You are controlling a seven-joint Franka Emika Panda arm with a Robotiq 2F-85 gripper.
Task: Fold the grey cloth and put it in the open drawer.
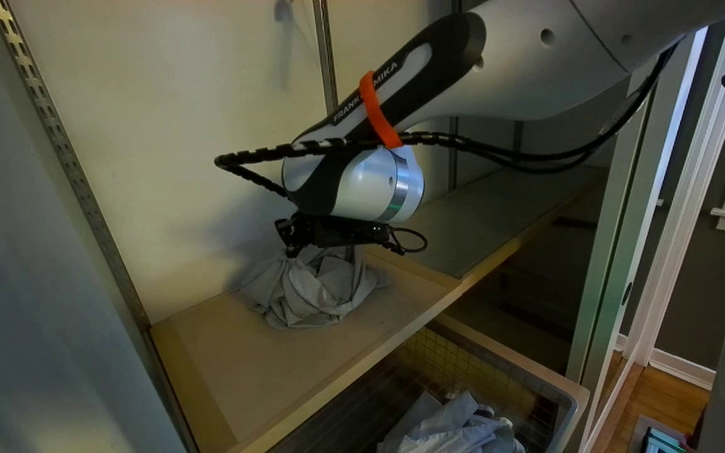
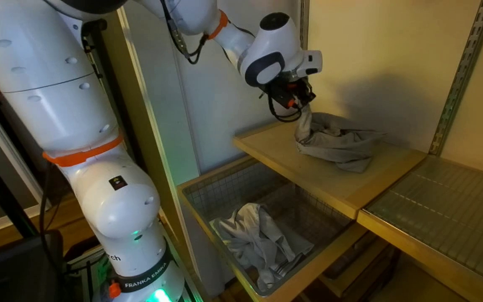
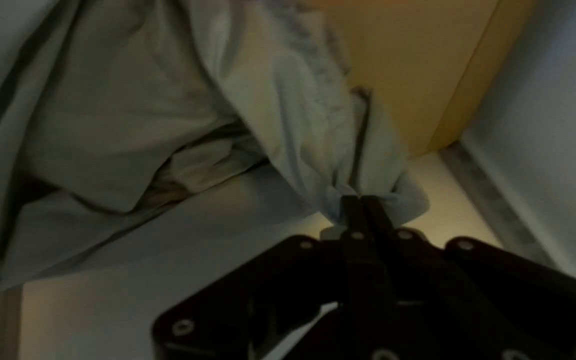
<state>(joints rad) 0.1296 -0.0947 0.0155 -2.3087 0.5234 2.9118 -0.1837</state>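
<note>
The grey cloth lies crumpled on the wooden shelf, with one part pulled up to my gripper. It shows in both exterior views (image 1: 315,292) (image 2: 338,144) and fills the upper left of the wrist view (image 3: 113,115). My gripper (image 3: 360,201) is shut on a gathered bit of the cloth. It is above the cloth in both exterior views (image 1: 291,250) (image 2: 307,102), where the fingertips are mostly hidden. The open drawer (image 2: 321,263) is a wire basket with a wooden frame, below the shelf. It also shows in an exterior view (image 1: 570,390).
Another light grey cloth (image 2: 258,235) lies crumpled inside the drawer. The wooden shelf (image 1: 224,377) juts out partly over the drawer. A ribbed glass shelf (image 2: 447,214) adjoins it. A wall (image 1: 180,157) with metal slotted rails stands close behind the gripper.
</note>
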